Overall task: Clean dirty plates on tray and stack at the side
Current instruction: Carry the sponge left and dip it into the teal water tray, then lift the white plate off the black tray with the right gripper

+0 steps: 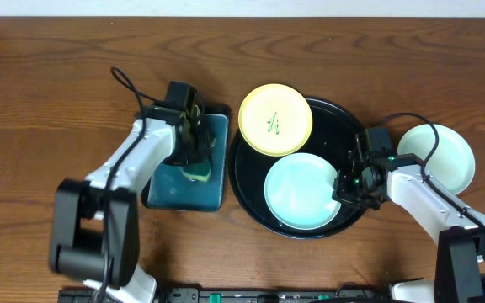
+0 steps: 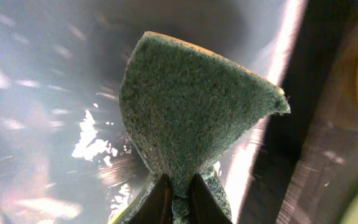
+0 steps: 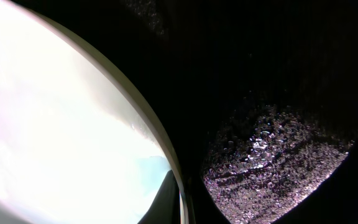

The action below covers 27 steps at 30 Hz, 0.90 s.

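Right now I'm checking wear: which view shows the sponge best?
Left wrist: the sponge fills the middle of the frame, its green face sharp, pinched by the left pincer. Overhead shows only a small patch over the teal tray. Right wrist shows none of it.

Up close, a pale plate [image 3: 61,124] fills the whole left side, so brightly lit that it looks nearly white, with a faint blue tint low down near its edge. Its cream rim sweeps in a curve from the upper left to the bottom middle. There the right pincer [image 3: 180,200] is closed on that rim, one dark finger [image 3: 161,202] over the plate's face. To the right lies the black tray [image 3: 278,56], a speckled patch of it glinting in the light.
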Each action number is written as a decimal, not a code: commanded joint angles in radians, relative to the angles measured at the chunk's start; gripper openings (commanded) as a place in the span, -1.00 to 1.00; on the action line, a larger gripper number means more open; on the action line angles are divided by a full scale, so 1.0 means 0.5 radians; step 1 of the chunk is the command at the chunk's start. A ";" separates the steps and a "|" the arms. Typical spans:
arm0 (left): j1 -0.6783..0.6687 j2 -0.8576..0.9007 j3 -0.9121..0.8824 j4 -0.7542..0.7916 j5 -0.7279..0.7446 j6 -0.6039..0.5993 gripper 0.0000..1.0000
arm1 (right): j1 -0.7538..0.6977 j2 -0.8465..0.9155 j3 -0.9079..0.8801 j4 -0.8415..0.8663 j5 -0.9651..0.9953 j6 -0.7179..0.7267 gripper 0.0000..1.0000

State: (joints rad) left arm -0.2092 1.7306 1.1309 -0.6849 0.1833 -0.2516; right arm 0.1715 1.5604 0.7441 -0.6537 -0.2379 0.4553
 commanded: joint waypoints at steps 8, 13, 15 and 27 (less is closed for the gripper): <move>0.003 -0.167 -0.037 -0.006 -0.023 0.053 -0.85 | 0.001 -0.004 -0.026 0.018 -0.014 -0.043 -0.98; 0.003 -0.121 -0.092 0.011 -0.023 0.053 -0.85 | 0.001 -0.110 -0.024 0.008 -0.013 -0.122 -0.98; 0.003 -0.098 -0.108 0.021 -0.023 0.053 -0.85 | 0.001 -0.174 -0.024 0.007 -0.012 -0.141 -0.98; 0.003 0.151 -0.130 0.041 -0.022 0.053 -0.85 | 0.001 -0.504 -0.024 0.007 0.279 -0.241 -0.97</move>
State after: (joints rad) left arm -0.2092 1.7733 1.0718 -0.6609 0.1806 -0.2348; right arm 0.1715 1.3396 0.7353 -0.6537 -0.1741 0.3622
